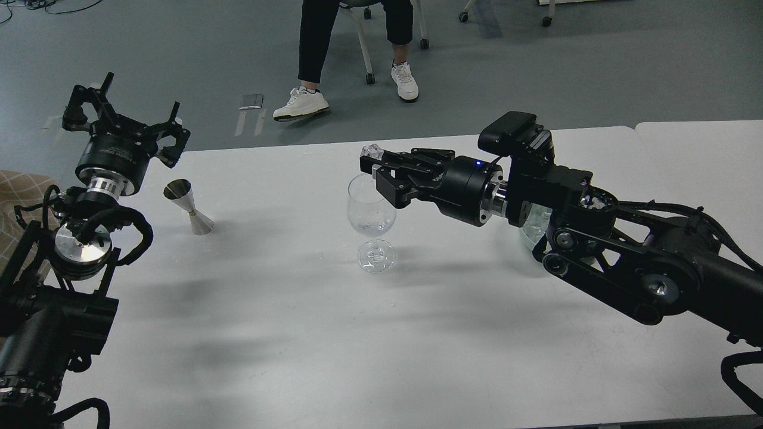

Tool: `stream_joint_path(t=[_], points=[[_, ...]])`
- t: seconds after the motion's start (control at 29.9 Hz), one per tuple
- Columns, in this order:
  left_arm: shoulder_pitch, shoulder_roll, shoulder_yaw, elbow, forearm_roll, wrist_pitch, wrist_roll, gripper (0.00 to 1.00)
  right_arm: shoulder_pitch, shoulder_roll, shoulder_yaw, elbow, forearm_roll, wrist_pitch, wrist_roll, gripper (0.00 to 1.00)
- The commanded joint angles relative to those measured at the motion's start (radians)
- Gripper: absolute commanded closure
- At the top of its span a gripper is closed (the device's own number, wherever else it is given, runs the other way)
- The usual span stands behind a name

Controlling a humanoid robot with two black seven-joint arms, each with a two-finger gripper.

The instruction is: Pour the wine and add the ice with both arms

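Table [286,333]: near half bare.
Right gripper [374,165]: pinches ice cube [373,151] over wine glass [371,205] rim.
Left gripper [122,116]: spread wide, at far-left edge.

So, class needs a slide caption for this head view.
Right gripper holds an ice cube above the wine glass; left gripper open beside the steel jigger.

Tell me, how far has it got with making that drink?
The pouring looks done: the metal jigger stands on the table, let go, the open left gripper raised behind it, and the wine glass seems to hold a little clear liquid. In hand: the right gripper holds an ice cube over the glass rim. Left: dropping it in, perhaps more.
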Motion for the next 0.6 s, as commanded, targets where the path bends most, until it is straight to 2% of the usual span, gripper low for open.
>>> stream_joint_path(t=[0.0, 0.13, 0.57], points=[[0.002, 0.000, 0.000, 0.002, -0.001, 0.000, 0.000, 0.02, 0.002, 0.002, -0.013, -0.001, -0.034, 0.000, 0.002, 0.93], [0.002, 0.000, 0.000, 0.002, -0.001, 0.000, 0.000, 0.02, 0.002, 0.004, -0.018, -0.004, -0.036, 0.000, 0.003, 0.92], [0.002, 0.003, 0.000, 0.003, -0.003, 0.000, 0.000, 0.02, 0.002, 0.007, -0.018, -0.007, -0.036, 0.000, 0.002, 0.69]])
